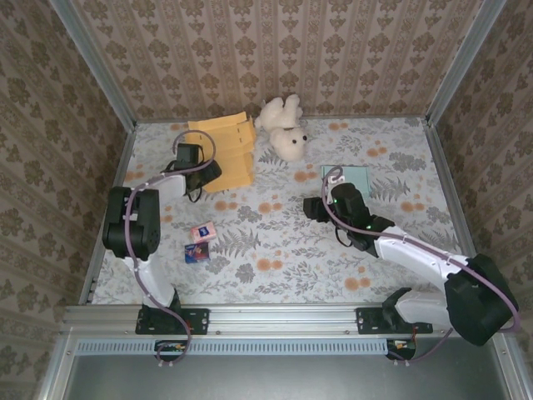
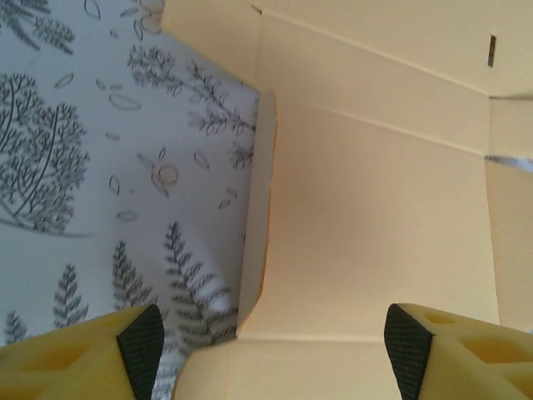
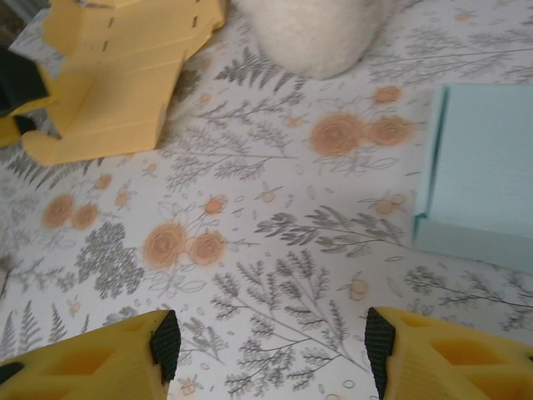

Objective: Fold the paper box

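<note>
My right gripper [image 3: 271,342] hangs over the flower-printed tablecloth [image 3: 275,217]. Its two yellow fingers [image 3: 75,362] with black pads stand wide apart, with only cloth between them. Ahead to my left lies the yellow paper box [image 3: 125,75], its creased panels partly folded up. A fluffy white plush toy [image 3: 312,29] sits at the top edge. A pale teal flat box [image 3: 483,167] rests to my right.
</note>
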